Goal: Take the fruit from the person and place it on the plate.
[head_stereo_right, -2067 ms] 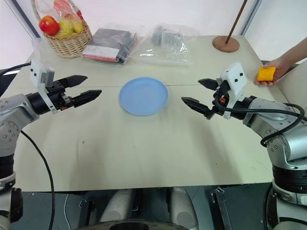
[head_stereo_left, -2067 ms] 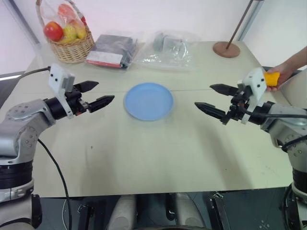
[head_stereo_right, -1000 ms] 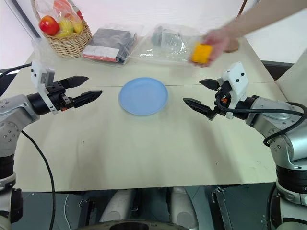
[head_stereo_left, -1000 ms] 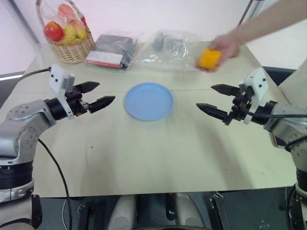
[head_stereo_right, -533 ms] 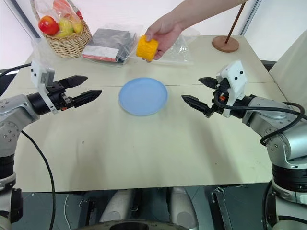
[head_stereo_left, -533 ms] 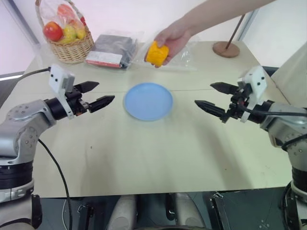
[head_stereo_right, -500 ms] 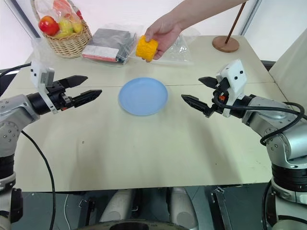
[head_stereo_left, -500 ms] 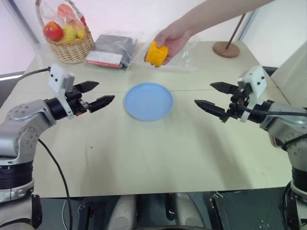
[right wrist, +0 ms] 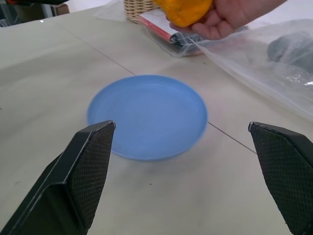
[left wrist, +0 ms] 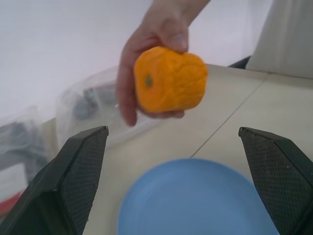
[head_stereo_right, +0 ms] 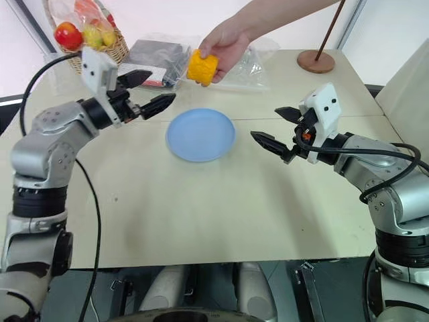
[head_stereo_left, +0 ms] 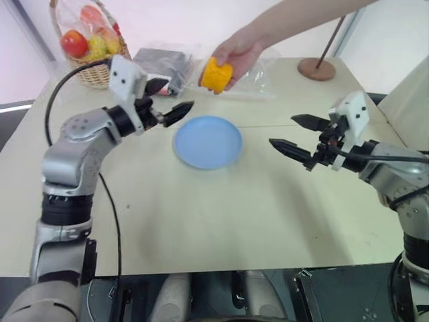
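A person's hand (head_stereo_left: 242, 48) reaches in from the far right and holds the yellow-orange fruit (head_stereo_left: 216, 74) in the air, above the far edge of the light-blue plate (head_stereo_left: 208, 141). The plate lies bare at the table's middle. My left gripper (head_stereo_left: 170, 96) is open, raised off the table just left of the fruit and pointing at it, with a gap between them. In the left wrist view the fruit (left wrist: 168, 80) sits ahead between the two spread fingers. My right gripper (head_stereo_left: 284, 131) hovers open to the right of the plate, holding nothing.
A wicker basket (head_stereo_left: 96, 48) of wrapped fruit stands at the far left corner. Clear plastic bags (head_stereo_left: 158, 66) with dark contents lie along the far edge behind the plate. A brown round stand base (head_stereo_left: 316, 68) with a thin rod sits at the far right.
My left gripper has lifted and swung right, toward the fruit. The person's hand carried the fruit from the right to above the plate's far edge. The right gripper has stayed put.
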Action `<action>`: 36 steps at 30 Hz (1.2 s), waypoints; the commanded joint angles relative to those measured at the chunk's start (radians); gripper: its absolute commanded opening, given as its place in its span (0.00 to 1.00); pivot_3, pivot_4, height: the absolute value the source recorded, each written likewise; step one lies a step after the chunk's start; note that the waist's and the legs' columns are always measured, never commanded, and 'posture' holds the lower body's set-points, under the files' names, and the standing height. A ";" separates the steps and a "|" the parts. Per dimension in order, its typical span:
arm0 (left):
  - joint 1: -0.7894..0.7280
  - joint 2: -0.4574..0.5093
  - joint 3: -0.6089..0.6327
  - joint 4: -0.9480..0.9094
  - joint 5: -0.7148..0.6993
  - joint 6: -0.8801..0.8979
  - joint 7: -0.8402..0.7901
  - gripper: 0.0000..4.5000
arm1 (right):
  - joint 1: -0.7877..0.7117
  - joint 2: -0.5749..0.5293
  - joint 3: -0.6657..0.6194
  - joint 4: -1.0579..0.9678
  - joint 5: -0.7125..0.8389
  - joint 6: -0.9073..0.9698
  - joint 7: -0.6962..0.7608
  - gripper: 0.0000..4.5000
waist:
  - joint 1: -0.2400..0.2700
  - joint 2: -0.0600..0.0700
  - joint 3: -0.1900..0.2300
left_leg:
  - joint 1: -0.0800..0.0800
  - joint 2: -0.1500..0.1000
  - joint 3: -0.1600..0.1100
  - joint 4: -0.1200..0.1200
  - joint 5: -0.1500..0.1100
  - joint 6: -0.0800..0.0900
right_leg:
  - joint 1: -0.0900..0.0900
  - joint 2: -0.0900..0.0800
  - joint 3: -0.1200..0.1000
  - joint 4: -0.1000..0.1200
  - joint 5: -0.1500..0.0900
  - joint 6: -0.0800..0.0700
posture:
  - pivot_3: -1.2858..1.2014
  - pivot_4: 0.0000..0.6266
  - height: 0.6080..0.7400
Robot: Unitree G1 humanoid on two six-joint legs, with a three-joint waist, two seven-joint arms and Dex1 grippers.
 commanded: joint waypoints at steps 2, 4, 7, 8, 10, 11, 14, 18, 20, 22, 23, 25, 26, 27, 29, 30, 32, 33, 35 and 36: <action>-0.076 -0.039 -0.032 0.062 0.056 -0.060 -0.004 0.99 | -0.007 -0.004 -0.027 -0.045 0.002 -0.013 -0.008 1.00 | -0.001 0.000 0.000 | 0.000 0.000 0.000 0.000 0.000 0.000 | 0.000 0.000 0.000 0.000 0.000 0.000 | 0.52 0.24 1.00; -0.094 -0.064 -0.047 0.092 0.078 -0.077 0.001 0.99 | -0.001 -0.004 -0.032 -0.052 0.003 -0.012 -0.013 1.00 | 0.000 0.000 0.000 | 0.000 0.000 0.000 0.000 0.000 0.000 | 0.000 0.000 0.000 0.000 0.000 0.000 | 0.52 0.24 1.00; -0.113 -0.092 -0.069 0.130 0.120 -0.110 0.009 0.99 | 0.005 -0.002 -0.038 -0.059 0.004 -0.011 -0.022 1.00 | 0.001 0.000 0.000 | 0.000 0.000 0.000 0.000 0.000 0.000 | 0.000 0.000 0.000 0.000 0.000 0.000 | 0.52 0.24 1.00; -0.120 -0.099 -0.074 0.142 0.138 -0.121 0.014 0.99 | 0.006 -0.002 -0.038 -0.062 0.005 -0.011 -0.025 1.00 | 0.002 0.000 0.000 | 0.000 0.000 0.000 0.000 0.000 0.000 | 0.000 0.000 0.000 0.000 0.000 0.000 | 0.52 0.24 1.00; -0.130 -0.111 -0.082 0.164 0.170 -0.147 0.027 0.99 | 0.009 -0.001 -0.041 -0.065 0.007 -0.011 -0.028 1.00 | 0.002 0.000 0.000 | 0.000 0.000 0.000 0.000 0.000 0.000 | 0.000 0.000 0.000 0.000 0.000 0.000 | 0.52 0.24 1.00; -0.136 -0.119 -0.084 0.175 0.183 -0.159 0.035 0.99 | 0.011 -0.001 -0.041 -0.067 0.008 -0.011 -0.029 1.00 | 0.003 0.000 0.000 | 0.000 0.000 0.000 0.000 0.000 0.000 | 0.000 0.000 0.000 0.000 0.000 0.000 | 0.52 0.24 1.00; -0.149 -0.140 -0.092 0.203 0.219 -0.191 0.051 0.99 | 0.015 0.001 -0.040 -0.068 0.007 -0.014 -0.032 1.00 | 0.002 0.000 0.000 | 0.000 0.000 0.000 0.000 0.000 0.000 | 0.000 0.000 0.000 0.000 0.000 0.000 | 0.52 0.24 1.00; -0.157 -0.168 -0.095 0.220 0.238 -0.207 0.054 0.99 | 0.012 0.004 -0.038 -0.068 0.007 -0.015 -0.037 1.00 | 0.002 0.000 0.000 | 0.000 0.000 0.000 0.000 0.000 0.000 | 0.000 0.000 0.000 0.000 0.000 0.000 | 0.52 0.24 1.00; -0.161 -0.177 -0.092 0.231 0.248 -0.218 0.057 0.99 | 0.011 0.006 -0.036 -0.069 0.007 -0.015 -0.039 1.00 | 0.002 0.000 0.000 | 0.000 0.000 0.000 0.000 0.000 0.000 | 0.000 0.000 0.000 0.000 0.000 0.000 | 0.52 0.24 1.00; -0.166 -0.186 -0.090 0.243 0.256 -0.226 0.061 0.99 | 0.010 0.007 -0.036 -0.070 0.007 -0.016 -0.041 1.00 | 0.002 0.000 0.000 | 0.000 0.000 0.000 0.000 0.000 0.000 | 0.000 0.000 0.000 0.000 0.000 0.000 | 0.52 0.24 1.00; -0.168 -0.189 -0.089 0.248 0.259 -0.229 0.063 0.99 | 0.010 0.007 -0.036 -0.069 0.006 -0.017 -0.041 1.00 | 0.002 0.000 0.000 | 0.000 0.000 0.000 0.000 0.000 0.000 | 0.000 0.000 0.000 0.000 0.000 0.000 | 0.52 0.24 1.00; -0.172 -0.194 -0.087 0.258 0.264 -0.236 0.064 0.99 | 0.011 0.007 -0.037 -0.068 0.005 -0.020 -0.039 1.00 | 0.002 0.000 0.000 | 0.000 0.000 0.000 0.000 0.000 0.000 | 0.000 0.000 0.000 0.000 0.000 0.000 | 0.52 0.24 1.00; -0.173 -0.196 -0.086 0.263 0.266 -0.240 0.065 0.99 | 0.011 0.007 -0.038 -0.068 0.005 -0.021 -0.039 1.00 | 0.002 0.000 0.000 | 0.000 0.000 0.000 0.000 0.000 0.000 | 0.000 0.000 0.000 0.000 0.000 0.000 | 0.52 0.24 1.00; -0.176 -0.198 -0.084 0.269 0.268 -0.245 0.067 0.99 | 0.012 0.006 -0.038 -0.067 0.004 -0.022 -0.038 1.00 | 0.002 0.000 0.000 | 0.000 0.000 0.000 0.000 0.000 0.000 | 0.000 0.000 0.000 0.000 0.000 0.000 | 0.52 0.24 1.00; -0.179 -0.200 -0.080 0.282 0.270 -0.256 0.071 0.99 | 0.012 0.006 -0.039 -0.067 0.002 -0.025 -0.038 1.00 | 0.003 0.000 0.000 | 0.000 0.000 0.000 0.000 0.000 0.000 | 0.000 0.000 0.000 0.000 0.000 0.000 | 0.52 0.24 1.00; -0.182 -0.203 -0.078 0.291 0.271 -0.261 0.076 0.99 | 0.012 0.006 -0.039 -0.066 0.002 -0.026 -0.038 1.00 | 0.003 0.000 0.000 | 0.000 0.000 0.000 0.000 0.000 0.000 | 0.000 0.000 0.000 0.000 0.000 0.000 | 0.52 0.24 1.00; -0.186 -0.207 -0.074 0.306 0.272 -0.276 0.080 0.99 | 0.012 0.004 -0.041 -0.065 0.000 -0.029 -0.037 1.00 | 0.002 0.000 0.000 | 0.000 0.000 0.000 0.000 0.000 0.000 | 0.000 0.000 0.000 0.000 0.000 0.000 | 0.52 0.24 1.00; -0.188 -0.209 -0.072 0.312 0.272 -0.282 0.082 0.99 | 0.012 0.004 -0.041 -0.064 -0.001 -0.030 -0.037 1.00 | 0.002 0.000 0.000 | 0.000 0.000 0.000 0.000 0.000 0.000 | 0.000 0.000 0.000 0.000 0.000 0.000 | 0.52 0.24 1.00; -0.191 -0.211 -0.071 0.320 0.273 -0.292 0.082 0.94 | 0.013 0.003 -0.042 -0.065 -0.001 -0.032 -0.037 1.00 | 0.002 0.000 0.000 | 0.000 0.000 0.000 0.000 0.000 0.000 | 0.000 0.000 0.000 0.000 0.000 0.000 | 0.52 0.24 1.00; -0.192 -0.212 -0.071 0.323 0.274 -0.296 0.083 0.88 | 0.013 0.003 -0.043 -0.065 -0.001 -0.032 -0.037 1.00 | 0.002 0.000 0.000 | 0.000 0.000 0.000 0.000 0.000 0.000 | 0.000 0.000 0.000 0.000 0.000 0.000 | 0.52 0.24 1.00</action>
